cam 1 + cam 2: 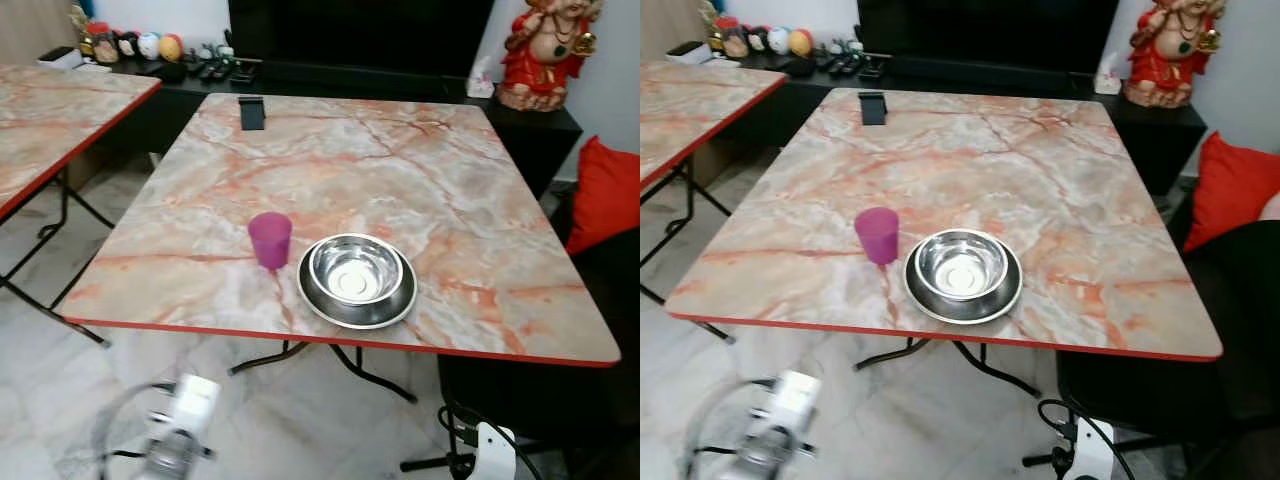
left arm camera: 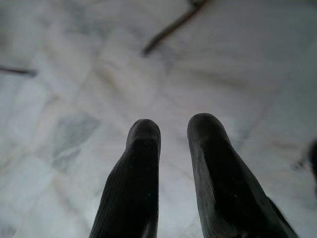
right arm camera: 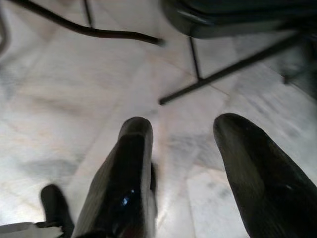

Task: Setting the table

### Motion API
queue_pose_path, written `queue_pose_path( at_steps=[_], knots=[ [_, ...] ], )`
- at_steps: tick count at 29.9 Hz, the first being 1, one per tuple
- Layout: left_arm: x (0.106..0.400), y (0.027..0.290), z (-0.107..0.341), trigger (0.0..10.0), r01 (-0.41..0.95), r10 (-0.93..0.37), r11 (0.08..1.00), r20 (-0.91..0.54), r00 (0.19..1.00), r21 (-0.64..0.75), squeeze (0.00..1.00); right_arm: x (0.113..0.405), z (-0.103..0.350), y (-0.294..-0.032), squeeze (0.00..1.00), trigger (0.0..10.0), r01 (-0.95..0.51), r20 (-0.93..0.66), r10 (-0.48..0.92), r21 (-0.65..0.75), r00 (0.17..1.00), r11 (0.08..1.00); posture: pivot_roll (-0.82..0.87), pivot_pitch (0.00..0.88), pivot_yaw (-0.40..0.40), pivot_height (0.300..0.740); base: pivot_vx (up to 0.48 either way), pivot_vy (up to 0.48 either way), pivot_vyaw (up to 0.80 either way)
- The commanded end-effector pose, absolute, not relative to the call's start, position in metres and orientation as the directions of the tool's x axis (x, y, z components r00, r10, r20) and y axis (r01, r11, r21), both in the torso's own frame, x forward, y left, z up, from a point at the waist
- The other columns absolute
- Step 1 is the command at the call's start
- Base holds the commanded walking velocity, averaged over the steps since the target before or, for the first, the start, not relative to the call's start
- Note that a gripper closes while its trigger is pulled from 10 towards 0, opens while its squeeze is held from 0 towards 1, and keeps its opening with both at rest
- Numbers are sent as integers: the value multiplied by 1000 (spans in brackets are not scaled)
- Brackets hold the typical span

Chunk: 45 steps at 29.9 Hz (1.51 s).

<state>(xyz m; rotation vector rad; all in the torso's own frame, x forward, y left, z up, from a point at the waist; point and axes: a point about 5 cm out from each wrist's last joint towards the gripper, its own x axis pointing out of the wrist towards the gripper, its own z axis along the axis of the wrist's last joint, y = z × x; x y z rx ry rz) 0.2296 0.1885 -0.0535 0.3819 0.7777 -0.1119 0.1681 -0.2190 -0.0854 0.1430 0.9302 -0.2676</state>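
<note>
A purple plastic cup [image 1: 270, 239] stands upright near the front edge of the marble-patterned table [image 1: 330, 150]. Just to its right a steel bowl [image 1: 355, 268] sits inside a steel plate [image 1: 357, 303], close to the cup but apart from it. Both arms hang low below the table's front edge: the left arm [image 1: 180, 420] at the lower left, the right arm [image 1: 495, 447] at the lower right. My left gripper [image 2: 173, 130] points at the marble floor, open with a narrow gap and nothing between its fingers. My right gripper [image 3: 190, 128] is open wider over the floor, also holding nothing.
A small black object [image 1: 252, 112] stands at the table's far edge. A second marble table [image 1: 50, 110] is at the left. Behind are a dark cabinet with ornaments [image 1: 150, 46] and a red statue [image 1: 545, 50]. A red cushion [image 1: 605, 195] and dark chair [image 1: 560, 390] stand at the right.
</note>
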Motion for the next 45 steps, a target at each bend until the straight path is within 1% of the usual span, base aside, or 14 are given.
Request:
queue_pose_path(
  at_steps=[1,2,5,8,9,13,16,17,18,19,20,21,34,45],
  knots=[
    [231,193,-53,10000,251,45,917,-704,709,311,0,167,-86,-221,0,10000,304,-810,-172,9,561,953,52,0,-40,740,0,0,0],
    [227,187,-57,10000,238,44,928,-721,691,286,0,167,-85,-221,0,10000,306,-810,-173,9,561,952,55,0,-47,740,0,0,0],
    [223,184,-61,10000,258,34,925,-735,677,281,0,167,-85,-221,0,10000,304,-811,-173,6,559,953,56,0,-50,740,0,0,0],
    [224,184,-61,10000,248,33,930,-733,680,272,0,167,-86,-222,0,10000,303,-812,-176,1,557,953,56,0,-50,740,0,0,0],
    [226,186,-59,10000,245,33,929,-721,692,278,0,167,-86,-221,0,10000,309,-811,-179,2,557,951,51,0,-44,740,0,0,0],
    [229,193,-56,10000,192,62,943,-710,701,272,0,167,-85,-221,0,10000,313,-810,-183,1,557,950,48,0,-42,740,0,0,0],
    [225,201,-59,10000,69,123,971,-727,675,229,0,167,-86,-221,0,10000,315,-812,-187,-4,553,949,45,0,-40,740,0,0,0],
    [225,201,-59,10000,69,123,971,-727,675,229,0,167,-86,-221,0,10000,315,-812,-187,-4,553,949,45,0,-40,740,0,0,0],
    [223,203,-59,10000,37,138,975,-732,667,217,0,167,-86,-221,0,10000,315,-812,-187,-4,553,949,33,0,-33,740,0,0,0],
    [221,206,-61,10000,-32,161,982,-743,650,186,0,167,-86,-221,0,10000,319,-813,-189,-4,552,948,30,0,-31,740,0,0,0],
    [221,206,-61,10000,-32,161,982,-743,650,186,0,167,-86,-221,0,10000,319,-813,-189,-4,552,948,30,0,-31,740,0,0,0],
    [218,207,-62,10000,-75,170,985,-752,637,159,0,167,-86,-221,0,10000,324,-813,-191,-4,549,946,26,0,-29,740,0,0,0],
    [220,203,-63,10000,-101,141,990,-761,633,99,0,166,-87,-219,0,10000,321,-819,-178,8,545,947,26,0,-34,740,0,0,0],
    [213,203,-67,10000,-114,150,988,-775,614,102,0,165,-87,-220,0,10000,307,-824,-172,2,540,952,29,0,-36,740,0,302,0]
  ],
)
